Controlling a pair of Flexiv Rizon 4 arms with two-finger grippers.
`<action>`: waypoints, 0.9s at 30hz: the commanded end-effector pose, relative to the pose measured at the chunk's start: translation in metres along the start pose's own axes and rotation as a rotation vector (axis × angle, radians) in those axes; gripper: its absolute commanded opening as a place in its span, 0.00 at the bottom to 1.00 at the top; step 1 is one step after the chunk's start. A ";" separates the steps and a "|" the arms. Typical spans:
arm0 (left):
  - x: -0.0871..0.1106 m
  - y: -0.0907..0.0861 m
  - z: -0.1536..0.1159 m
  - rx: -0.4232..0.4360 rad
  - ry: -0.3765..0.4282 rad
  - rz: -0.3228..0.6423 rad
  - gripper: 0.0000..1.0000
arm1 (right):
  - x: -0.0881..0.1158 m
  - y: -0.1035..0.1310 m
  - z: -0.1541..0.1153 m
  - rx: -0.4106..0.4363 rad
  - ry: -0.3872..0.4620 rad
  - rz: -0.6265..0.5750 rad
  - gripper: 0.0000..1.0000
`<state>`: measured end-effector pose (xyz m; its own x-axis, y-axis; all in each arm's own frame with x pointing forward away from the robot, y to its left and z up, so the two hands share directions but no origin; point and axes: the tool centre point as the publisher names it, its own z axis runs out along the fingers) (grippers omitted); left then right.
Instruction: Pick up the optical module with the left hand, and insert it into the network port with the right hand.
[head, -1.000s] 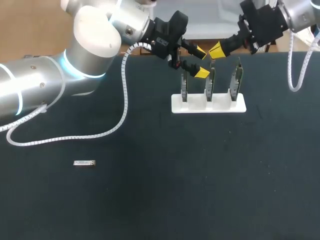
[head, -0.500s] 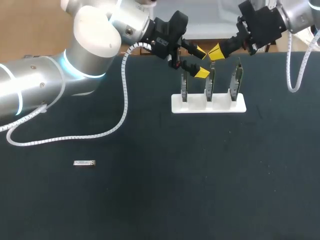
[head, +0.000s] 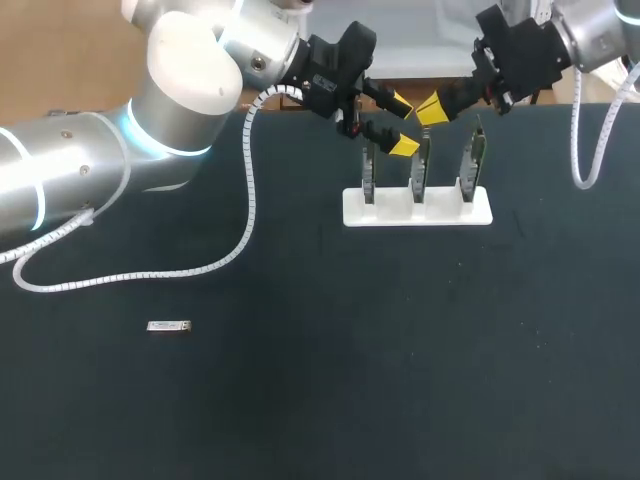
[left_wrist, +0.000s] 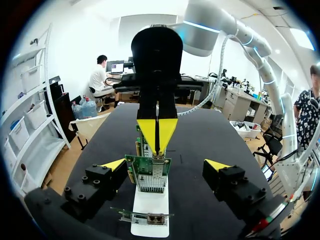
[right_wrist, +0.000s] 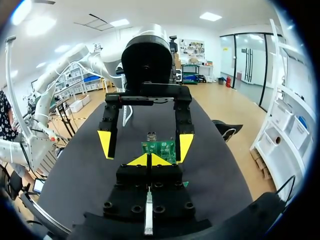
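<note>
One optical module (head: 168, 326) lies well left of the white card stand (head: 417, 208), far from both grippers. Left gripper (head: 401, 125) gapes above the stand; right gripper (head: 428, 108) pinched closed.

Head camera overlooks table (head: 300, 400); 2 close, seemingly opposed wrist cameras share cards (left_wrist: 148, 172).

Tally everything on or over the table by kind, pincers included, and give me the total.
Green boards: 3
White holder: 1
Optical module: 1
Pincers: 2, the left pincer and the right pincer
Total: 7
</note>
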<state>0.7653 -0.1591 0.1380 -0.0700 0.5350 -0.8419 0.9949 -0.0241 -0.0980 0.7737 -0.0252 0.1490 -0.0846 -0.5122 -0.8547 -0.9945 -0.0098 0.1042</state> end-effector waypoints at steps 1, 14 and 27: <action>-0.001 0.001 0.000 0.001 0.003 -0.001 1.00 | 0.003 -0.002 0.002 -0.003 -0.002 0.006 0.00; -0.001 0.001 0.000 0.001 0.003 -0.001 1.00 | 0.005 -0.001 0.008 -0.011 -0.016 0.019 0.00; -0.001 0.001 0.000 0.001 0.003 -0.001 1.00 | -0.015 -0.003 0.003 0.002 -0.062 -0.022 0.00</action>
<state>0.7653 -0.1591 0.1380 -0.0700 0.5350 -0.8419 0.9949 -0.0242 -0.0980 0.7764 -0.0135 0.1564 -0.0747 -0.4610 -0.8843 -0.9957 -0.0143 0.0916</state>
